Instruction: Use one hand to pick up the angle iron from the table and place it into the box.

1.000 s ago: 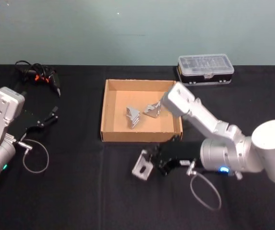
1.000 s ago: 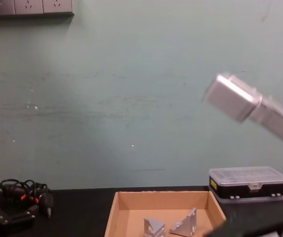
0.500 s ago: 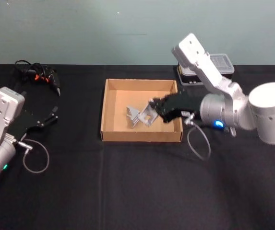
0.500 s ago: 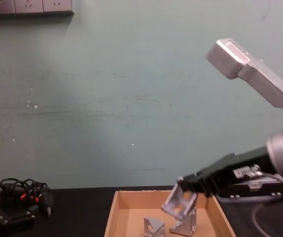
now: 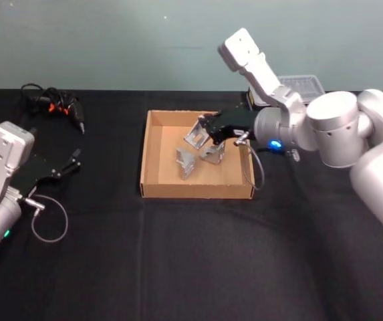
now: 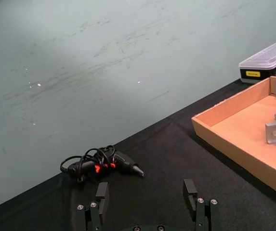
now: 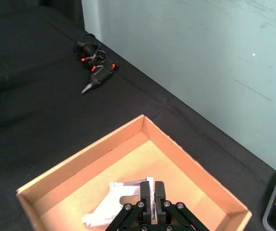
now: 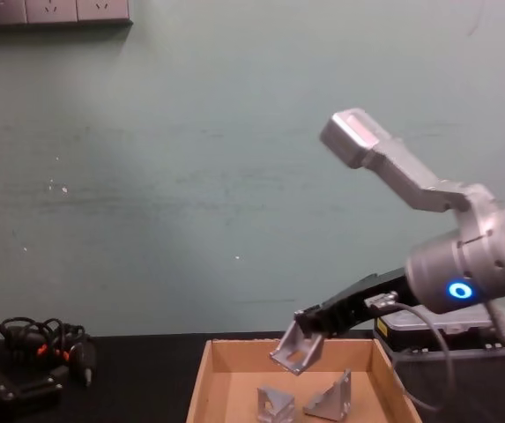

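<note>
Left claw: parked low over the left of the table, fingers spread wide, nothing between them. Black cabled tool with orange marks: one, far left, near the table's back edge. Box: one, mid-table, containing two loose angle irons lying side by side on its floor. Angle iron, third piece: gripped in the right claw, raised above the box's back part, clear of the two below. Black case with clear lid: one, behind the box's right corner, partly hidden by the right arm.
</note>
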{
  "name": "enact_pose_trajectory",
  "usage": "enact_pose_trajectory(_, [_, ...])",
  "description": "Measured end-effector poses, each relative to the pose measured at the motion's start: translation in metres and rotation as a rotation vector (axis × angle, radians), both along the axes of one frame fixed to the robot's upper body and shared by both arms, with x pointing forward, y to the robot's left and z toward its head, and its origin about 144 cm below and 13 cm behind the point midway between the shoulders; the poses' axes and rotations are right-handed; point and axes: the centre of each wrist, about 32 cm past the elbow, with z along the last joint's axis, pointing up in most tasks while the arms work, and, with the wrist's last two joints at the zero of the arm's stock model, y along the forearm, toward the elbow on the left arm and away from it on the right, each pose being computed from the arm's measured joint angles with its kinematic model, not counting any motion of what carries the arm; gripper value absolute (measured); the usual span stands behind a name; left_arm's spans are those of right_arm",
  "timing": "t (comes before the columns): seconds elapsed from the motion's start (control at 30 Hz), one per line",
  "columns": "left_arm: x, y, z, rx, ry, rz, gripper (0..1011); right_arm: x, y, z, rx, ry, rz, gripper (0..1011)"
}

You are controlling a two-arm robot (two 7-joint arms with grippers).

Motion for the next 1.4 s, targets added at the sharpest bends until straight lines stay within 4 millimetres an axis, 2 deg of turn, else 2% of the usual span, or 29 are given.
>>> enact_pose_trajectory(0.33, [0.000, 0.000, 0.000, 0.000, 0.000, 0.000, 1011, 0.038, 0.011, -0.008, -0.035, 0.020, -0.024, 57])
enact_pose_trajectory(0.57, [0.000, 0.000, 0.000, 0.000, 0.000, 0.000, 1011, 0.052, 0.013, -0.017, -0.050, 0.048, -0.033, 57])
enact_pose_trajectory(1.33, [0.000, 0.000, 0.000, 0.000, 0.000, 0.000, 1011, 0.052, 0.016, -0.026, -0.043, 0.075, -0.015, 57])
enact_pose_trajectory(1.4, [0.000, 0.000, 0.000, 0.000, 0.000, 0.000, 1011, 0.052, 0.016, -0.026, -0.043, 0.074, -0.015, 86])
